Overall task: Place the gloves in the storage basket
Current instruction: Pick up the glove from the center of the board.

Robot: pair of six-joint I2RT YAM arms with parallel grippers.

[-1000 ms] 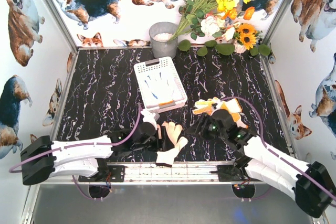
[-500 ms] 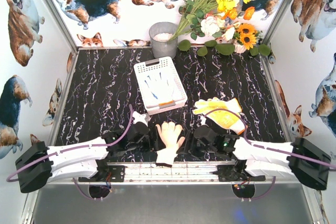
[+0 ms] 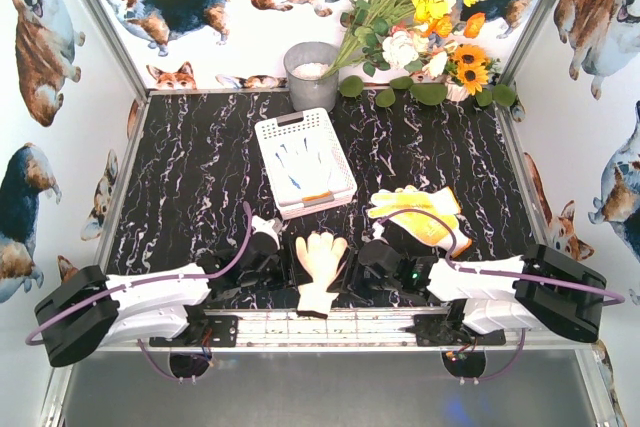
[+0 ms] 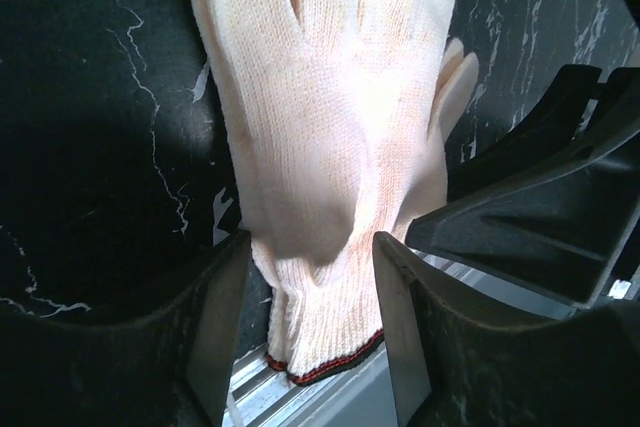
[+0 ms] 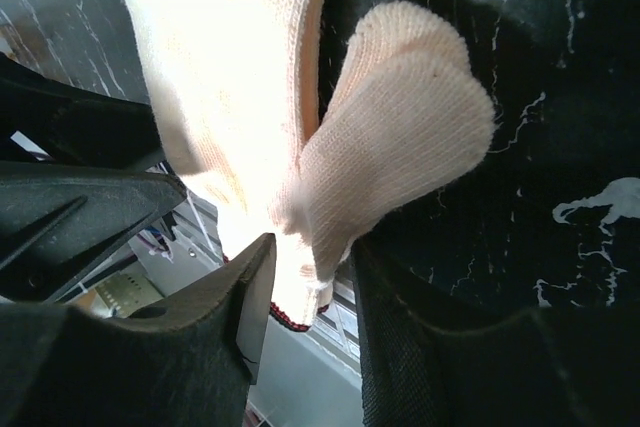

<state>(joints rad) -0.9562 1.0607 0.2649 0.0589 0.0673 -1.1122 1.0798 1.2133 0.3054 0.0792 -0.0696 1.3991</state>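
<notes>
A cream glove [image 3: 320, 255] with a red-edged cuff lies flat at the table's near edge, its cuff over the metal rail. My left gripper [image 3: 283, 269] is at its left side. In the left wrist view its fingers [image 4: 312, 247] press both edges of the glove's bunched wrist [image 4: 330, 97]. My right gripper [image 3: 352, 265] is at its right side. In the right wrist view it [image 5: 310, 247] pinches the glove [image 5: 230, 77] at the base of its raised thumb. The white latticed storage basket [image 3: 343, 157] holds blue-palmed white gloves [image 3: 300, 162]. Yellow gloves [image 3: 425, 212] lie right of centre.
A grey round pot [image 3: 311, 72] stands behind the basket, and a bunch of flowers [image 3: 420, 7] fills the back right corner. Corgi-print walls close in the left, back and right sides. The metal rail [image 3: 330, 322] runs along the near edge.
My right arm swung left from the yellow gloves down to the cream glove's right side. The cream glove went from splayed to lying straight. My left gripper came down a little.
</notes>
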